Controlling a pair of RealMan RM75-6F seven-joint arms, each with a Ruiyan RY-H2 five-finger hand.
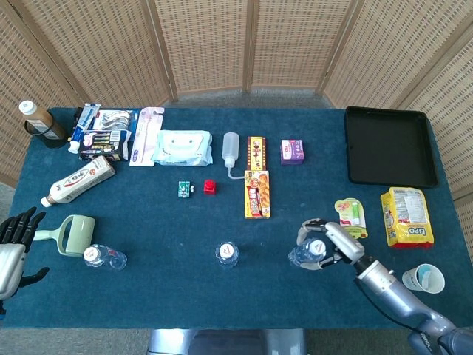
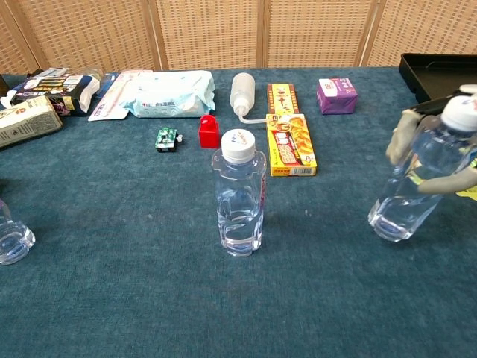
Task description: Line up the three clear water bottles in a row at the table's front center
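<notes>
Of the three clear water bottles, one (image 2: 239, 195) stands at the front center of the surface (image 1: 170, 292), one (image 1: 102, 257) lies far left, and the right robot hand (image 1: 326, 242) grips the third, tilted bottle (image 2: 418, 183), while the left robot hand (image 1: 13, 244) holds nothing, fingers apart.

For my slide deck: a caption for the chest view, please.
Right robot hand holds a tilted water bottle beside the upright middle bottle.

Counter (image 2: 112, 298) showing matt blue napped cloth. Bottles (image 2: 239, 201) showing clear glossy plastic, white ribbed caps. Tray (image 1: 388, 148) at upper right looking smooth black plastic. Screen (image 1: 236, 44) behind showing woven cane, wood frames. Snack bag (image 1: 406, 215) gleaming glossy yellow.
</notes>
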